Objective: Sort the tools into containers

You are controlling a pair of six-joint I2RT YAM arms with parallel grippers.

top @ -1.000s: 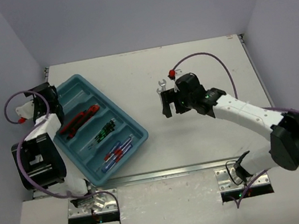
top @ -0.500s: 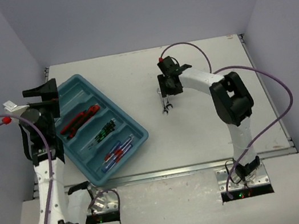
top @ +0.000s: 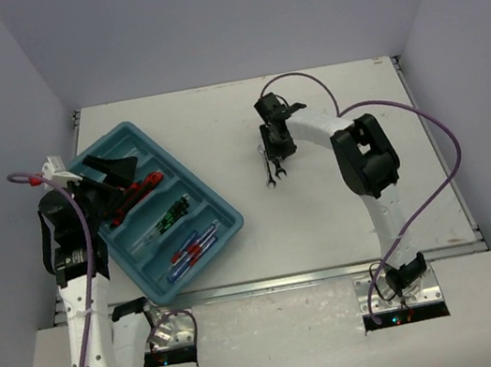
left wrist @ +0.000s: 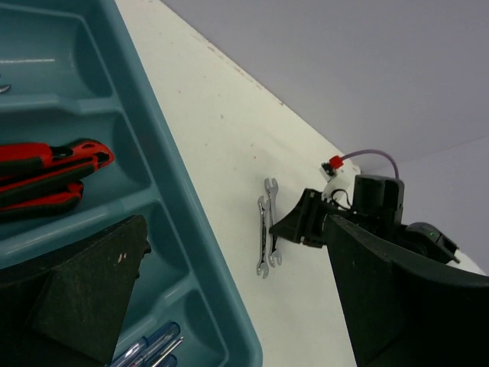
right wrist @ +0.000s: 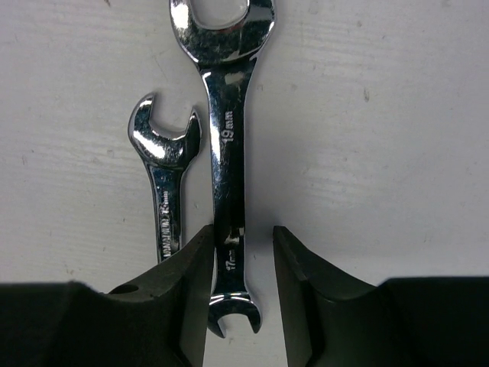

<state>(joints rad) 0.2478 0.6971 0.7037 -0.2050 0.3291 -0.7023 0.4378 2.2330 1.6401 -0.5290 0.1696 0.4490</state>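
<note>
The left arm (top: 75, 270) stands upright with the left gripper (top: 122, 174) tipped forward, its fingers (left wrist: 84, 290) spread wide, while the right arm (top: 366, 162) reaches far forward, the right gripper (top: 276, 168) low, its fingers (right wrist: 187, 290) only narrowly apart.

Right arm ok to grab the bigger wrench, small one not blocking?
Likely yes: the right pincer straddles the bigger wrench at its shank, and the small wrench lies just outside that gap, close alongside.
</note>
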